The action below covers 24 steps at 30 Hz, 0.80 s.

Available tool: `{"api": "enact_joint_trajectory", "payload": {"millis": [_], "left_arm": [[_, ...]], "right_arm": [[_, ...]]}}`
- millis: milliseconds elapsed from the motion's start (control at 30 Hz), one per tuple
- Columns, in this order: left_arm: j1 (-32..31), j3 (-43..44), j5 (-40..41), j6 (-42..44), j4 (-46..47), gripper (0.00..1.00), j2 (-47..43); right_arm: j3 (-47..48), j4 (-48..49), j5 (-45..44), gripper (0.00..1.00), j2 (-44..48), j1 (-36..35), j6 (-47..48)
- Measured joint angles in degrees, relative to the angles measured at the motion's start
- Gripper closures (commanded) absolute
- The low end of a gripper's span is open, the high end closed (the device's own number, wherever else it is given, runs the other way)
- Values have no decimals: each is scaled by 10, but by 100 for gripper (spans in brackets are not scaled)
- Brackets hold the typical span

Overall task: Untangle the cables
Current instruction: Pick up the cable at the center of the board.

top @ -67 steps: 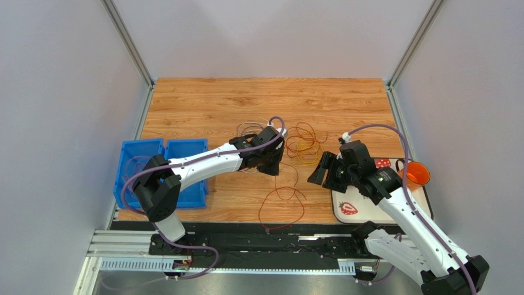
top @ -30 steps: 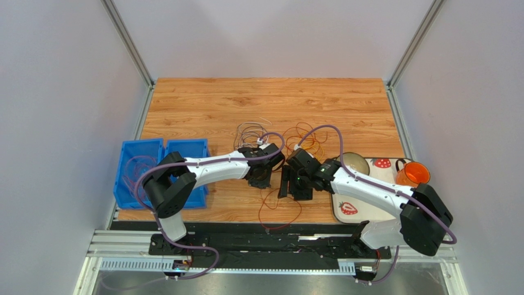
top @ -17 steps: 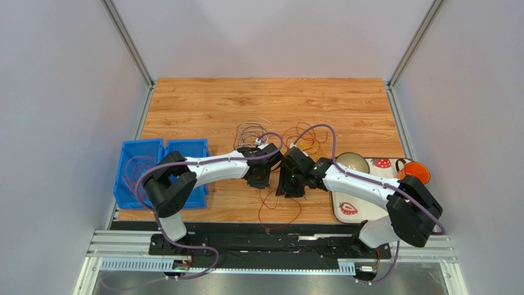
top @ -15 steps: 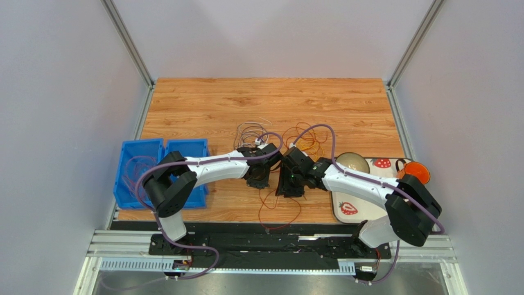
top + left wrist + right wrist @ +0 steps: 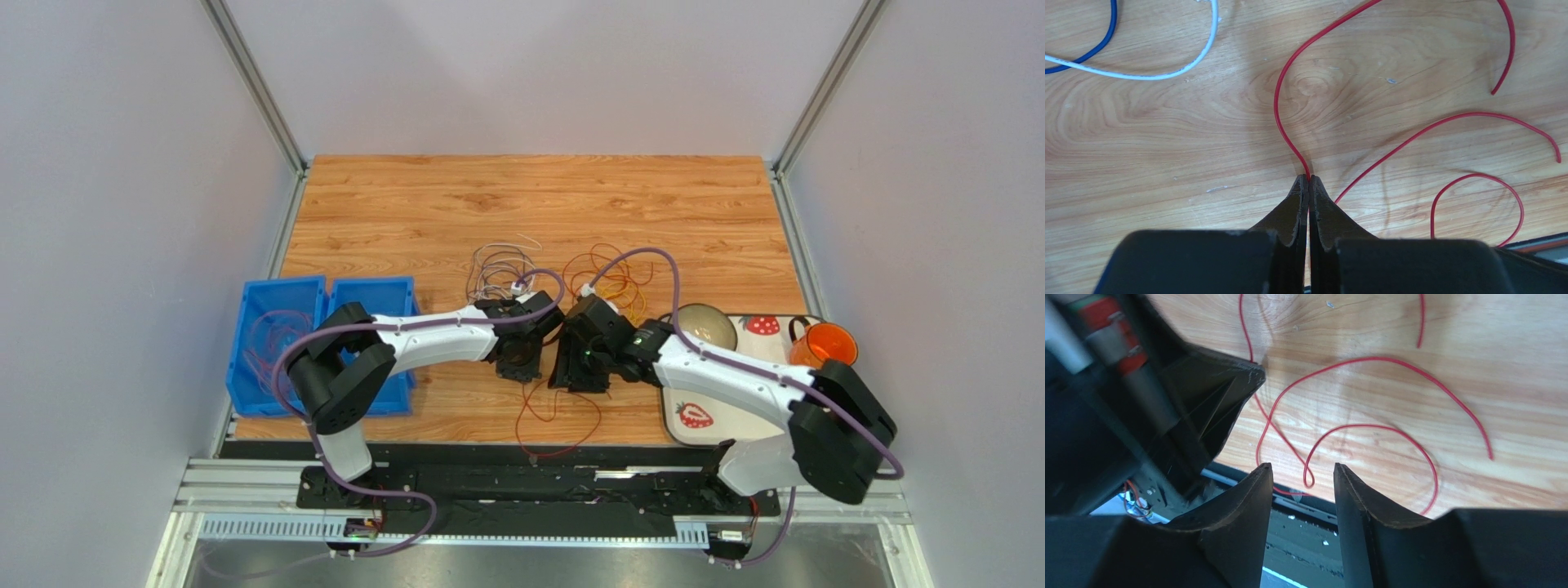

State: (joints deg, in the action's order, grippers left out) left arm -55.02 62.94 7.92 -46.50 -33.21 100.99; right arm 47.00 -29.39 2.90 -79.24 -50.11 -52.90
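- Our left end effector (image 5: 1309, 179) is pinched shut on a red cable (image 5: 1277, 98) that curves away across the desk (image 5: 1168, 141).
- Our right end effector (image 5: 1303, 468) sits just right of it, jaws narrowly parted and empty, above a small loop of red cable.
- The other cables (image 5: 604, 272) lie tangled just beyond both.
- The left blue bin (image 5: 280, 284) holds thin cable loops; we cannot tell what the right blue bin (image 5: 368, 284) holds.
- At the right, a tray (image 5: 726, 426) carries a bowl (image 5: 705, 321) and an orange cup (image 5: 832, 346).

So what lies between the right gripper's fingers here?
In the right wrist view, a tight bend of the red cable lies on the wooden table between the fingers of the open right gripper.
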Motion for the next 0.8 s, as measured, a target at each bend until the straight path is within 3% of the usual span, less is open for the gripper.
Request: {"api": "enact_joint_trajectory", "payload": {"millis": [33, 167, 267, 567, 800], "left_arm": [[-1, 0, -2, -1, 3, 97, 0], [-1, 0, -3, 2, 5, 60, 0], [-1, 0, 3, 6, 0, 46, -7], [-12, 1, 55, 42, -53, 28, -98], [-101, 14, 89, 88, -47, 26, -154]], "right_arm": [[-4, -4, -6, 53, 17, 0, 0], [-20, -33, -35, 52, 102, 2, -2], [-37, -60, -54, 51, 165, 9, -3], [-60, -150, -112, 49, 309, 26, -7], [-60, -189, -133, 49, 334, 27, -7]]}}
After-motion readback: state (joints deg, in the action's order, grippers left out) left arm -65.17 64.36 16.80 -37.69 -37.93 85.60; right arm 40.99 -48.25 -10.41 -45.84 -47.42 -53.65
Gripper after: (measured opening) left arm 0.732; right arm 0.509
